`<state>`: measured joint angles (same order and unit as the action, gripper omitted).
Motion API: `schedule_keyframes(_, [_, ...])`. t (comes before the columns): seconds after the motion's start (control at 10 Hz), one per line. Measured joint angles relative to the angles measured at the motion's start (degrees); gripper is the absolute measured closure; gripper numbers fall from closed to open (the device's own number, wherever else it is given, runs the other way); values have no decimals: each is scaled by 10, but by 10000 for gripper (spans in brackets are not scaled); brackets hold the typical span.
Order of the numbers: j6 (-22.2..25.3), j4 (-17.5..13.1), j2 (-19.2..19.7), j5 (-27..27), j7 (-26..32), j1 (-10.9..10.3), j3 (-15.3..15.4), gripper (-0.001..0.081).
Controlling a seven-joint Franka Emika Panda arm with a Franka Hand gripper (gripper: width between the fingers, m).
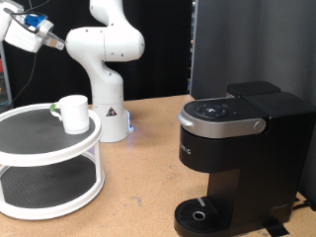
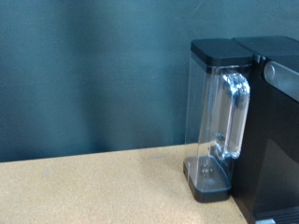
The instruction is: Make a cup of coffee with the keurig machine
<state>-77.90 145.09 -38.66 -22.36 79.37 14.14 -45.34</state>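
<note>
Nearest, the boxy matte black keurig machine stands right, lid down, drip tray bare. The plain white ceramic cup waits untouched on the far-left white two-tier round stand. The pincer hovers high at far left; its spread I cannot tell.

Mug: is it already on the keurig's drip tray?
No. The mug sits on the top tier of the white round shelf at the exterior view's left; the keurig's drip tray holds nothing.
</note>
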Motion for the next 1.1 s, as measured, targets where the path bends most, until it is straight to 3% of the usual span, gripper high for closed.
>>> schedule_keyframes(0.7, [-3,-1,10,7,0,0,-9,804])
schedule_keyframes(1.1, [-45,20,14,7,16,0,-15,804])
